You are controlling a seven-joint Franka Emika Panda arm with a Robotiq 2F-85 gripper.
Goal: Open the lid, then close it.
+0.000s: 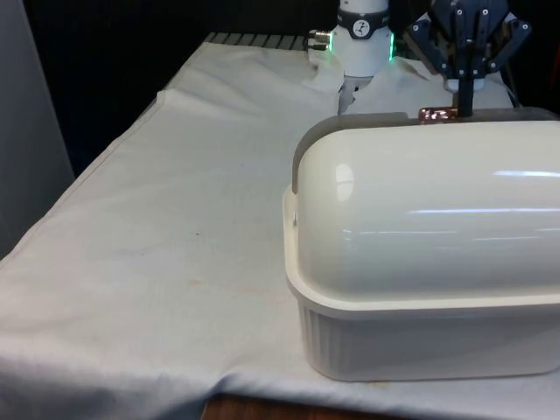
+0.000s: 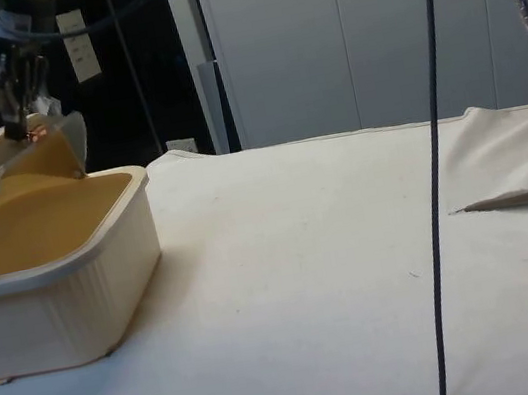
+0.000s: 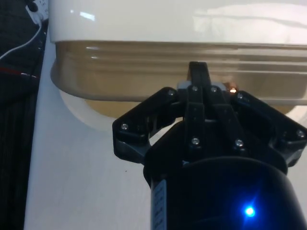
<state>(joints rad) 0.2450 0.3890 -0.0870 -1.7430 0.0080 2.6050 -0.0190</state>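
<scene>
Front view: a table under a white cloth [image 1: 157, 254] fills most of the scene, and on it, at the front view's right and near the camera, stands a cream bread box [image 1: 420, 350] with a ribbed base. Its long axis runs across this view, and its right end is cut off by the picture's edge. It turns its rounded back to this camera, so its opening faces away, toward the far end of the table.

A domed, glossy lid [image 1: 429, 210] sits rolled back over the box — in the side view its translucent brownish front edge is raised, leaving the box's mouth uncovered and a tan interior visible.

At the lid's top edge sits a small copper-coloured handle [image 1: 435, 114]. The black gripper [image 1: 465, 103] comes down beside it from above, fingers drawn close together. The wrist view shows one finger [image 3: 198, 79] against the lid's rim; the contact itself is hard to make out.
</scene>
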